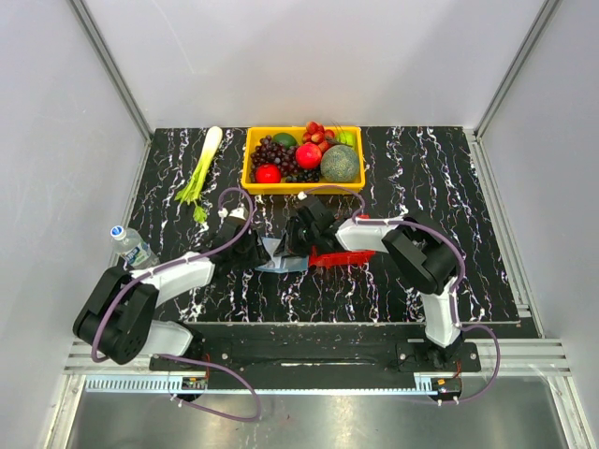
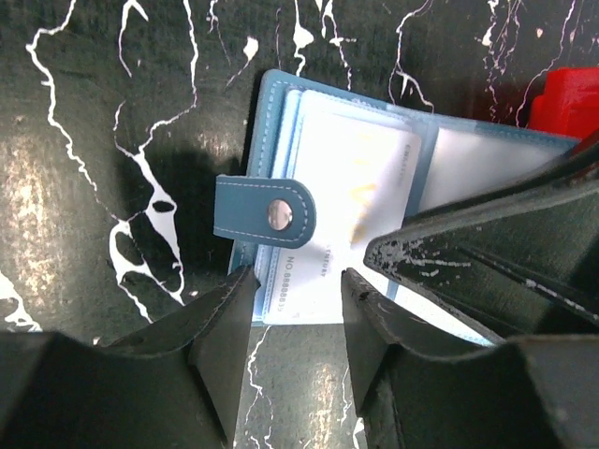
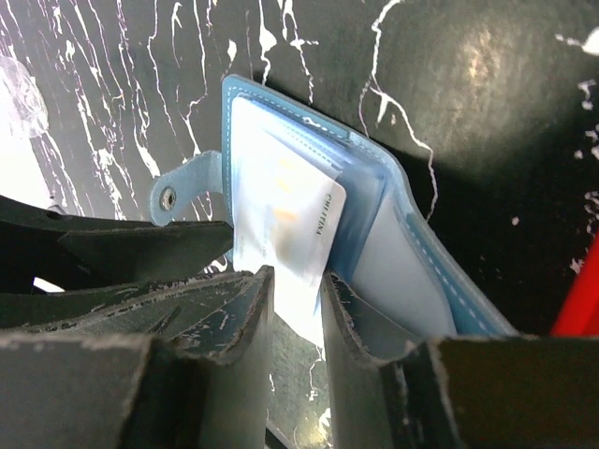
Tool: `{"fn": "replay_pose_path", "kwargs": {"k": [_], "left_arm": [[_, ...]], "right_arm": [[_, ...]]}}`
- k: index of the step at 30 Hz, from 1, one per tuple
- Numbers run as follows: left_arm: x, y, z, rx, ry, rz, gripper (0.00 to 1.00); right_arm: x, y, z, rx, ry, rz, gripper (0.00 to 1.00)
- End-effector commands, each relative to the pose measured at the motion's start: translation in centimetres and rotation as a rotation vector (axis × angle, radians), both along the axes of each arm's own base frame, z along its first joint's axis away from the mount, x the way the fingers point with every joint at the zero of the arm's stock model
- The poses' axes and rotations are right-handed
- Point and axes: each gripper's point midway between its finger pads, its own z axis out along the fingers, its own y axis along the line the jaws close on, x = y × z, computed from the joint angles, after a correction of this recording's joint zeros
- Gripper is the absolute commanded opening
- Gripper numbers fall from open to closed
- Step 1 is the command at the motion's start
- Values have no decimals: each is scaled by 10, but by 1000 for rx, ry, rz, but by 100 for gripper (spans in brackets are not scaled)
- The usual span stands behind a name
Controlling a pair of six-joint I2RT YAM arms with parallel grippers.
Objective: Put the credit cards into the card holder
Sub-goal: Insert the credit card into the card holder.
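Observation:
The blue card holder [image 1: 281, 257] lies open on the black marbled table between my two grippers. In the left wrist view the card holder [image 2: 487, 154] shows its clear pockets, and its snap strap [image 2: 267, 210] is folded over a white credit card [image 2: 346, 187]. The card sits partly inside a pocket. The left gripper [image 2: 298, 295] is open, its tips either side of the card's near edge. The right gripper [image 3: 295, 295] is also open. The credit card [image 3: 281, 206] sticks out of the card holder [image 3: 412, 262] into its gap. From above, the left gripper [image 1: 255, 251] and right gripper [image 1: 301, 238] nearly meet.
A red tray [image 1: 342, 257] lies just right of the holder, under the right arm. A yellow crate [image 1: 248, 164] of fruit stands at the back, with a green leek [image 1: 201, 173] to its left. A water bottle [image 1: 134, 248] lies at the table's left edge.

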Motion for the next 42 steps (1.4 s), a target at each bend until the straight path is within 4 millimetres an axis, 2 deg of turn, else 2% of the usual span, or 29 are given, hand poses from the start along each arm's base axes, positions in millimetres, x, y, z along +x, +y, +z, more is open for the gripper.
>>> {"fn": "replay_pose_path", "kwargs": {"k": [1,5,7,8,11,15,18,22,27,29,32,36,39,42], "left_arm": [[-20,0,-4,-36,51,-10,46],[-30,5,0,-58,41,15,46],[-32,8,2,-58,32,29,46],[-30,10,3,-50,27,35,47],[-27,12,10,-31,15,34,47],[-15,16,25,1,-35,51,49],[-8,17,39,14,-69,54,50],[0,17,61,15,-123,48,52],[14,8,92,-3,-204,3,54],[20,0,94,-16,-203,-24,56],[30,-22,100,-62,-191,-93,56],[43,-54,97,-95,-155,-186,56],[48,-77,99,-120,-156,-236,56],[51,-89,90,-135,-125,-259,55]], "right_arm": [[3,17,7,8,-52,95,31],[0,28,9,33,-71,187,32],[3,22,4,-16,-66,176,33],[5,22,9,-9,-91,175,34],[13,16,29,3,-135,175,40],[25,2,66,43,-211,163,47],[31,-8,95,75,-271,169,48],[42,-28,116,50,-312,133,50],[52,-90,105,-50,-274,-2,47],[50,-111,94,-100,-256,-25,46],[44,-130,86,-147,-239,-40,46],[35,-155,73,-257,-217,-58,43],[37,-188,56,-370,-202,-105,38],[41,-218,53,-405,-199,-155,38]]}}
